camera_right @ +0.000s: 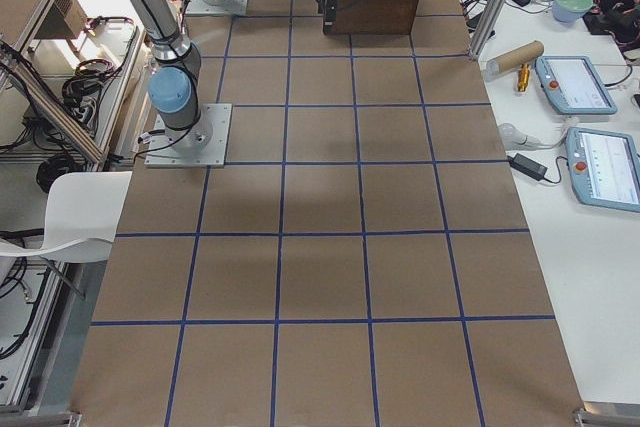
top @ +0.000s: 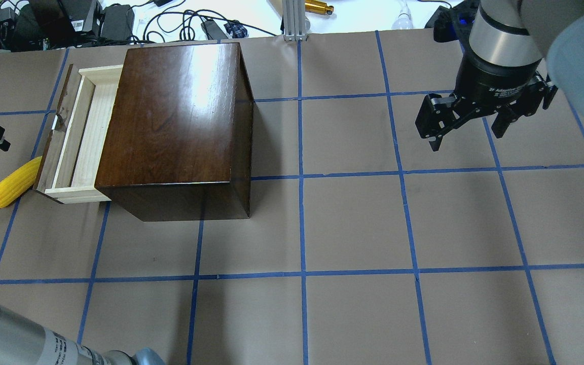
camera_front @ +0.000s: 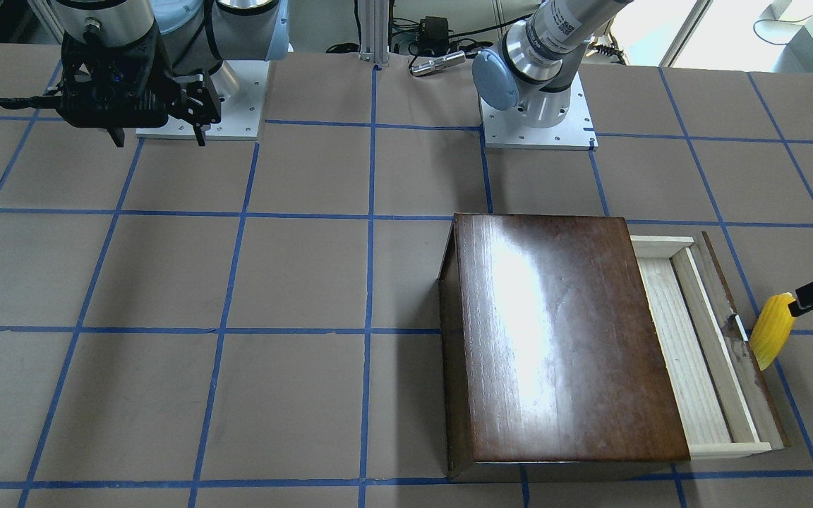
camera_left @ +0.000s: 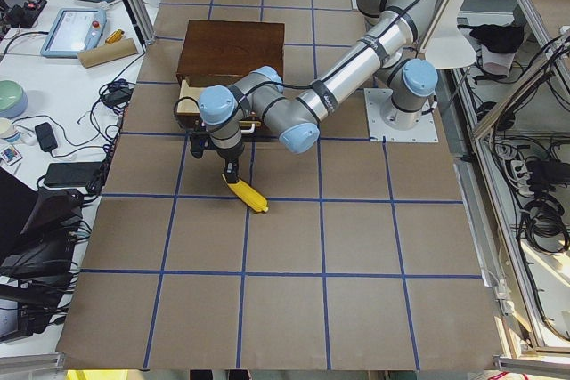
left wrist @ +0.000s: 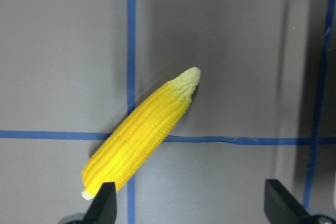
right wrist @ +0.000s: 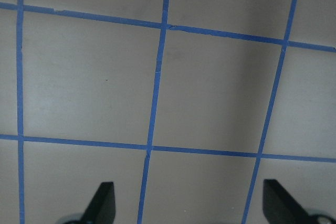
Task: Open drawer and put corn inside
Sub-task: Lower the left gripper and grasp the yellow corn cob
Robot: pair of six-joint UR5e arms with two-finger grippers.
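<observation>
The dark glossy box [top: 175,111] stands on the table with its pale wood drawer [top: 81,137] pulled out; the drawer tray looks empty [camera_front: 689,353]. The yellow corn [top: 12,185] lies on the table just outside the drawer's dark front panel, and it also shows in the front view [camera_front: 772,339]. My left gripper [left wrist: 191,205] hovers over the corn [left wrist: 142,135], open and empty, with the cob's blunt end by one fingertip [left wrist: 105,203]. My right gripper [top: 467,137] is open and empty, far from the box, above bare table [right wrist: 189,205].
The table is brown paper with a blue tape grid [top: 302,177]. The arm bases [camera_front: 537,120] stand at the robot's edge. Cables and devices [top: 119,20] lie beyond the far edge behind the box.
</observation>
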